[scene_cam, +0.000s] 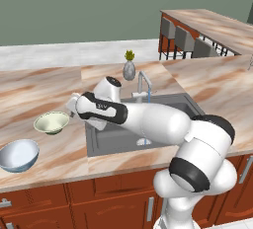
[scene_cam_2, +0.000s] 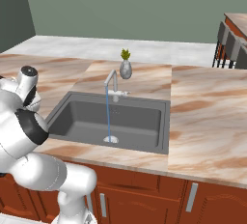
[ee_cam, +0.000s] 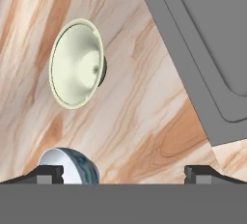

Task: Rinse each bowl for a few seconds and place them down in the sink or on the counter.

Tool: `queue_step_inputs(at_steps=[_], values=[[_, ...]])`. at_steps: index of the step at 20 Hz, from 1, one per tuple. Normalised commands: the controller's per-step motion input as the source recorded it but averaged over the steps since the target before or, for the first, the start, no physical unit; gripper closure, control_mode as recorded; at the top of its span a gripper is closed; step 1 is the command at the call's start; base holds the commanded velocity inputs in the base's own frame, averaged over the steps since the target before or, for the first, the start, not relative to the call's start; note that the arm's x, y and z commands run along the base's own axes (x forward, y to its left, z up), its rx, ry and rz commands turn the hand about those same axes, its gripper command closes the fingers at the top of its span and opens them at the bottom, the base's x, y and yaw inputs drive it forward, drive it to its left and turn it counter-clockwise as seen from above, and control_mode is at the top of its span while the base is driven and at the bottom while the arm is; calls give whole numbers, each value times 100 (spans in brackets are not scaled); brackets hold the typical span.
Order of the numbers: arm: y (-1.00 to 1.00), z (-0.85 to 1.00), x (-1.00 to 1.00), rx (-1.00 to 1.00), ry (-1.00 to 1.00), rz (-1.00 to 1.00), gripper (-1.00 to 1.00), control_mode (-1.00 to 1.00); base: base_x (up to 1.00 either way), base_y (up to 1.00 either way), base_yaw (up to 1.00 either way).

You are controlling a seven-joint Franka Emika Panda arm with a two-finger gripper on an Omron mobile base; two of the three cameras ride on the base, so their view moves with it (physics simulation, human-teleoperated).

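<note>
**Open gripper above the counter, both bowls left of the sink**

The gripper [ee_cam: 123, 172] has its jaws spread wide with nothing between them; its two dark fingertips [ee_cam: 47, 174] stand far apart at the bottom of the hand view. It hangs over the counter [ee_cam: 144, 117], between the bowls and the sink's left rim.

In the hand view the small cream-green bowl [ee_cam: 77, 63] lies ahead of the gripper on the marble top, apart from the fingers. The larger pale blue-white bowl [ee_cam: 70, 165] sits close by one fingertip, partly hidden by it; whether they touch cannot be told.

From the left base view, the cream-green bowl [scene_cam: 51, 122] rests upright on the counter [scene_cam: 44, 90] just left of the sink [scene_cam: 111, 141], and the blue-white bowl [scene_cam: 19, 154] stands nearer the front edge, further left. The two bowls are near each other but not touching.

The sink [scene_cam_2: 96, 117] is a dark grey basin. A thin stream of water falls from the silver faucet [scene_cam_2: 112, 80] to the drain [scene_cam_2: 110, 140]. Behind the faucet a small grey vase [scene_cam_2: 126, 68] with a plant stands on the counter [scene_cam_2: 207, 117].
</note>
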Motion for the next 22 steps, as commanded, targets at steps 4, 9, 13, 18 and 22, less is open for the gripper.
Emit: queue_step_inputs(at_steps=[4,9,13,18,22], values=[[0,-6,8,0,-8,0,-100,-100,0,0,0],[0,-8,11,1,-4,0,-100,-100,0,0,0],[0,-6,15,4,0,-1,-100,-100,0,0,0],[0,-3,21,6,0,-1,-100,-100,0,0,0],[0,-7,22,6,0,-1,-100,-100,0,0,0]])
